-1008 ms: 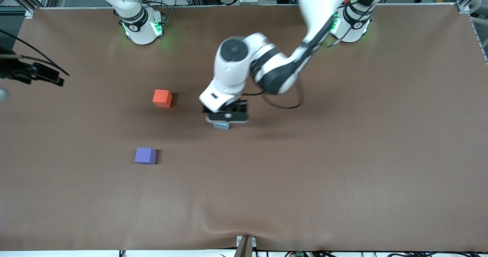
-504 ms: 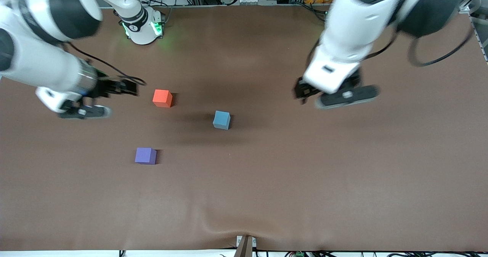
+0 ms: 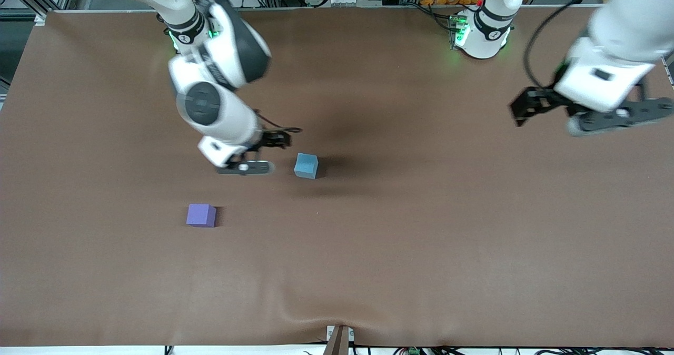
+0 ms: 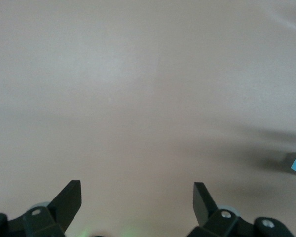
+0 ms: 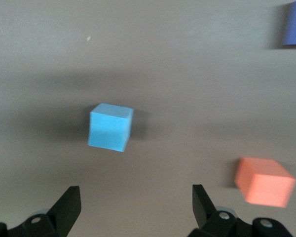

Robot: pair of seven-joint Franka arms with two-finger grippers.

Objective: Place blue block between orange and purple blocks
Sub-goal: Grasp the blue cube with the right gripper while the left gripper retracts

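Blue block (image 3: 306, 165) — matte sky-blue cube (upright, ungripped).

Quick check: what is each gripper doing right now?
Left gripper: open, holding nothing, over bare table.
Right gripper: open, holding nothing, over the table beside the blue block.

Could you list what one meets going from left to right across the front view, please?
purple block → right gripper, jaws open, over the table beside the blue block → blue block → left gripper, jaws open, over the left arm's end of the table. The orange block is hidden there.
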